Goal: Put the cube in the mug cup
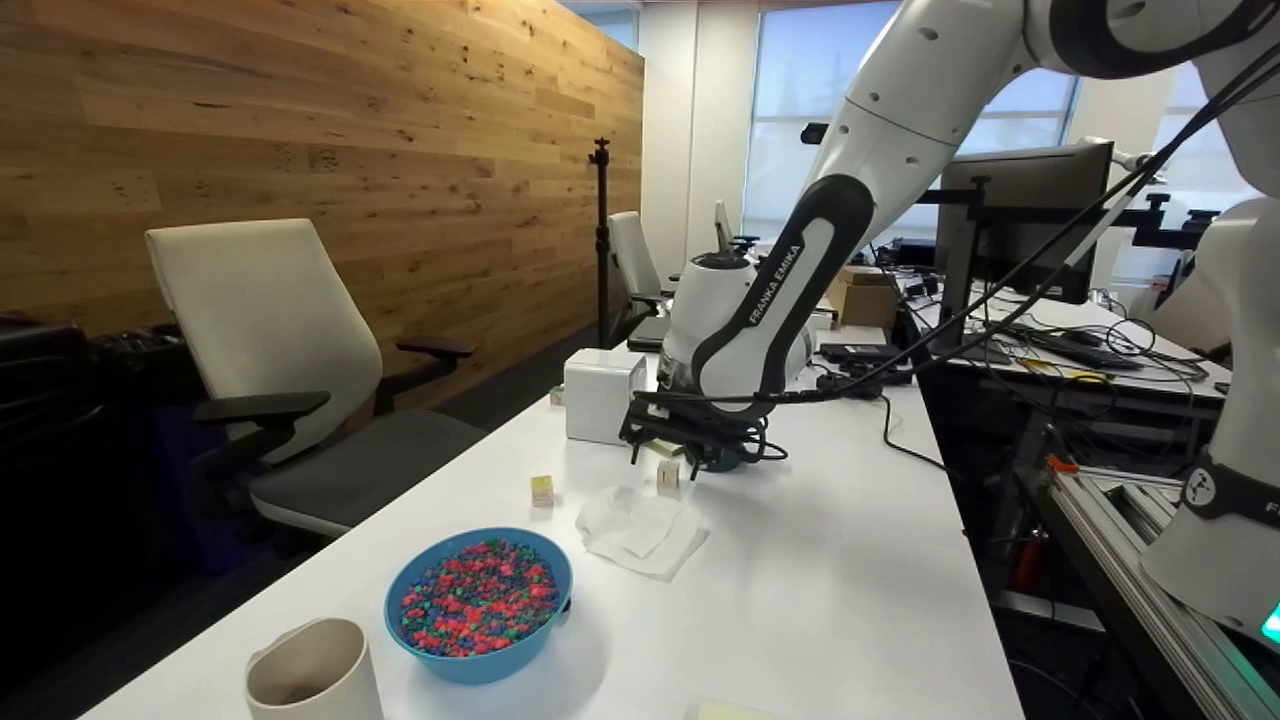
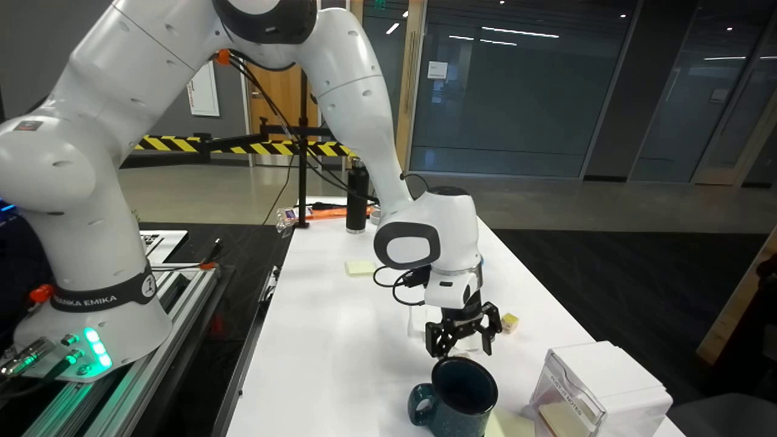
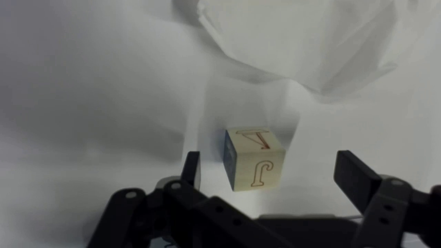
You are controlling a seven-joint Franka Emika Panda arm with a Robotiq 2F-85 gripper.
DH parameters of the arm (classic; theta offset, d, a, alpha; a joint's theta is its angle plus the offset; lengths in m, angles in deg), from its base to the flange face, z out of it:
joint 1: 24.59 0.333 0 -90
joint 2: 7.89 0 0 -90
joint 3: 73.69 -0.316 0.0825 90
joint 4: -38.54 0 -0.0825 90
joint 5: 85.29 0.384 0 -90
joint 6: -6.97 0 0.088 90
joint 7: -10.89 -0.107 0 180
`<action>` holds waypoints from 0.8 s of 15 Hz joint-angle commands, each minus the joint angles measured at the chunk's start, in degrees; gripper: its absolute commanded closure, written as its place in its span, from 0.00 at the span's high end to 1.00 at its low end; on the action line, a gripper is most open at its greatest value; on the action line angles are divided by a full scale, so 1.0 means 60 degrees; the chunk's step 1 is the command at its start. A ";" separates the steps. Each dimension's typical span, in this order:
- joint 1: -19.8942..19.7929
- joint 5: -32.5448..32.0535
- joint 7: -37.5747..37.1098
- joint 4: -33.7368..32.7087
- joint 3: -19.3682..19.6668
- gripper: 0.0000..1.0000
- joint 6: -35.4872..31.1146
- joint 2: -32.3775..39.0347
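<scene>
The cube [image 1: 668, 477], a small whitish wooden block, sits on the white table beside a crumpled tissue. In the wrist view the cube [image 3: 258, 165] shows outlined letters on two faces and a dark blue side. My gripper [image 1: 665, 463] is open above it; in the wrist view the gripper's fingers [image 3: 268, 160] stand apart on either side of the cube, nearer on the left, touching nothing. In an exterior view the gripper [image 2: 459, 350] is just behind the mug cup [image 2: 464, 403], dark, glossy and upright, handle to the left. The mug [image 1: 722, 461] is mostly hidden behind the gripper in an exterior view.
A tall white box [image 1: 600, 400] with sticky notes stands beside the mug. A yellowish block [image 1: 541, 491], a tissue [image 1: 640, 535], a blue bowl [image 1: 420, 652] of coloured bits and a beige cup [image 1: 330, 690] lie along the table. A black bottle [image 2: 357, 200] stands farther off.
</scene>
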 commanded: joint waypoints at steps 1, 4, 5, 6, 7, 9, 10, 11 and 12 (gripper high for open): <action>-0.0094 -0.0312 -0.0338 -0.0240 -0.0024 1.00 0.0160 0.0198; -0.0089 -0.0309 -0.0330 -0.0256 -0.0017 1.00 0.0144 0.0268; -0.0085 -0.0318 -0.0324 -0.0267 -0.0004 0.75 0.0144 0.0283; -0.0086 -0.0315 -0.0327 -0.0275 -0.0003 0.74 0.0141 0.0296; -0.0075 -0.0317 -0.0332 -0.0283 0.0011 0.66 0.0117 0.0316; -0.0061 -0.0324 -0.0335 -0.0306 0.0031 0.50 0.0111 0.0346; -0.0054 -0.0326 -0.0338 -0.0315 0.0044 0.45 0.0102 0.0347; -0.0060 -0.0323 -0.0338 -0.0325 0.0042 0.38 0.0105 0.0352; -0.0052 -0.0325 -0.0344 -0.0331 0.0052 0.30 0.0105 0.0355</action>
